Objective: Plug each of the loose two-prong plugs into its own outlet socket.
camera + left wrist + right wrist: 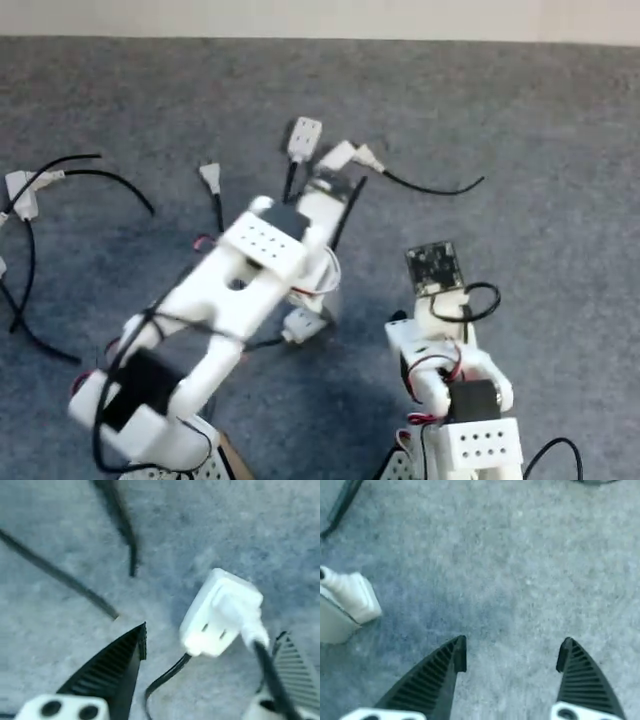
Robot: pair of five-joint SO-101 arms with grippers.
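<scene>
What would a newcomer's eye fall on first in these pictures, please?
Probably the white socket with two slots, lying inside the open left gripper in its wrist view. Next, the right gripper, open over the bare grey surface, and the white plugs and black cords scattered across the far part of the table in the high view.

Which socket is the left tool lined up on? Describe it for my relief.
On the grey mat, follow the left arm to its tool. Between its open jaws lies a white block, black cord attached. Unlike the bare black cords beside it, its face shows two dark slots.
</scene>
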